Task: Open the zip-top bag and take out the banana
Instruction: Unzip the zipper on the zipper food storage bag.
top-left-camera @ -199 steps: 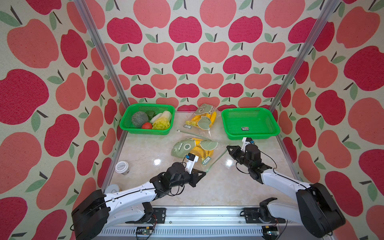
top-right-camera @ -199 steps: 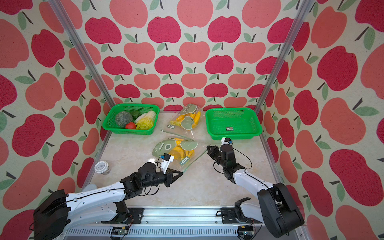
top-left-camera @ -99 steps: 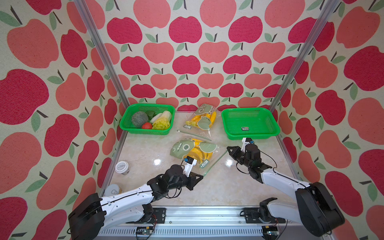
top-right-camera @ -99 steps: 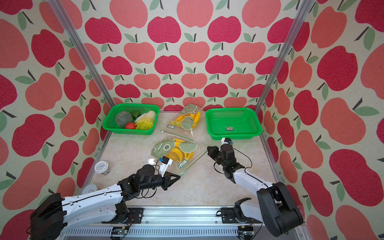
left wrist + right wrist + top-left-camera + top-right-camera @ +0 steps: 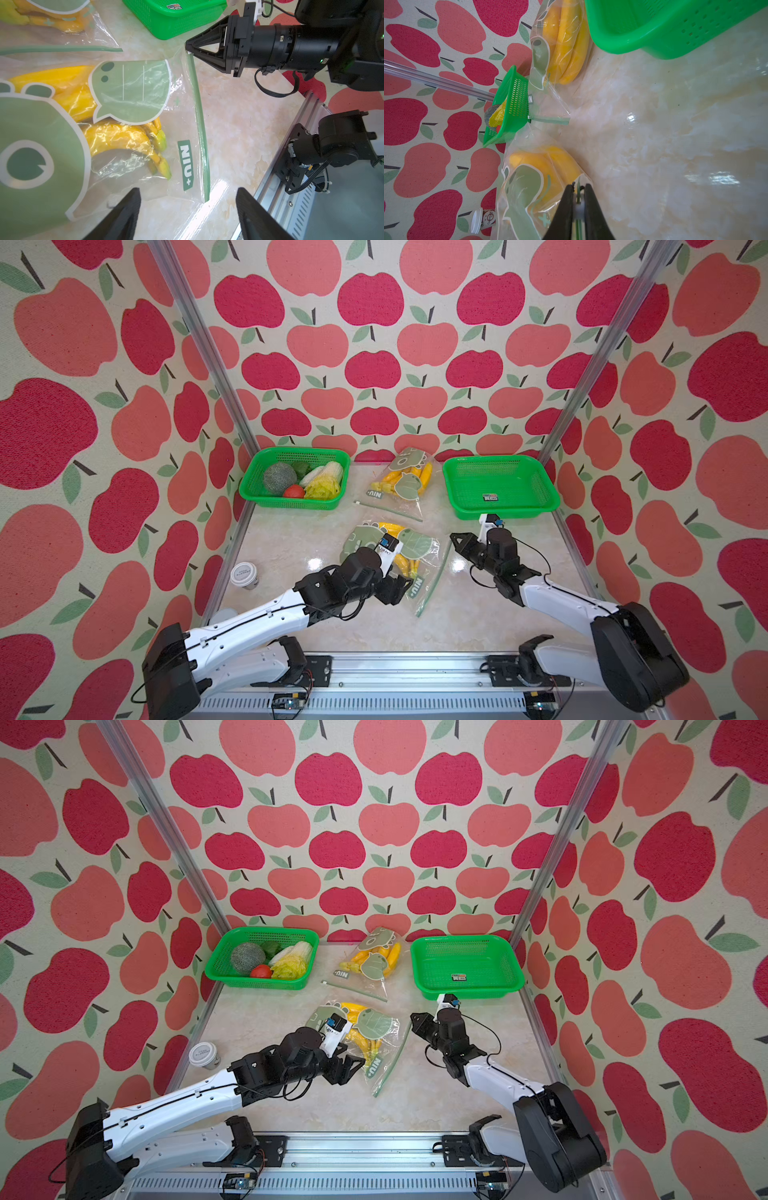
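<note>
The clear zip-top bag has sage-green cartoon prints and a green zipper strip; its bananas are yellow. Both baskets are bright green, and the walls show red and pink apples.

green basket: broccoli, tomato, cabbage inside | second green basket: small label on its floor | white-lidded cup: upright on counter, near apple-patterned wall
</note>
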Robot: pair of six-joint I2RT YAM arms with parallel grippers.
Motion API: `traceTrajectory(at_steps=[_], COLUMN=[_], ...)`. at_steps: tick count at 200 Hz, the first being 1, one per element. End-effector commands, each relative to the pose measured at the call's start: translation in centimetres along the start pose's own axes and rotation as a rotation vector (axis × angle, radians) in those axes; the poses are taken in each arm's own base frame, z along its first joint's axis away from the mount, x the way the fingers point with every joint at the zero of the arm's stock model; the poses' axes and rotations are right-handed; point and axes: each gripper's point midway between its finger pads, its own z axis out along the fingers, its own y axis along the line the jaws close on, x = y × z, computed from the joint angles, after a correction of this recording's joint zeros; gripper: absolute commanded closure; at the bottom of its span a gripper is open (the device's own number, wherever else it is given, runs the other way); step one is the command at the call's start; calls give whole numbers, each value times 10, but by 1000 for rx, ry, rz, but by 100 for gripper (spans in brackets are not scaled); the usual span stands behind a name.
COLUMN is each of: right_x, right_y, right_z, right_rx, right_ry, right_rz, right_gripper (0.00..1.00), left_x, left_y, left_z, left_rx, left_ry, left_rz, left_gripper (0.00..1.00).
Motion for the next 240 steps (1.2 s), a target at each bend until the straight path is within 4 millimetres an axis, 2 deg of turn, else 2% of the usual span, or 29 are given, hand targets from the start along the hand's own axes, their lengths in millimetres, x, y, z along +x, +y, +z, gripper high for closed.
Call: traceTrajectory(at_steps=[1, 25, 44, 66, 88, 137, 152, 164, 181, 203, 240], right_x=[-12, -12, -11, -10, -10, -6, -6, -6, -3, 4, 28], right_y=[17, 30, 41, 50, 54, 51, 46, 36, 17, -10, -16], right_z=[-5, -9, -14, -20, -23, -23, -23, -24, -25, -29, -39], right_rx=[-36, -76, -99, -114, -120, -118, -91, -45, 7, 22, -50], right_ry=[-38, -31, -30, -36, -42, -40, -44, -44, -34, 4, 77], right_rz=[-38, -30, -32, -42, -41, -31, -30, -28, -16, 44, 8], right_gripper=[85, 85, 84, 84, 84, 83, 83, 78, 70, 69, 67], left_x=[16, 15, 18, 14, 10, 10, 12, 11, 12, 17, 24], left_y=[14, 4, 1, -2, 1, 5, 9, 7, 3, 2, 1], left_z=[21, 52, 76, 95, 107, 118, 117, 114, 112, 110, 113], left_rx=[-113, -176, -228, -267, -318, -356, -376, -355, -321, -304, -277], left_ry=[115, 169, 216, 222, 223, 228, 228, 209, 199, 208, 216], left_rz=[97, 182, 210, 219, 218, 229, 223, 216, 211, 210, 191], left_gripper=[16, 6, 4, 3, 3, 0, 1, 1, 2, 0, 1])
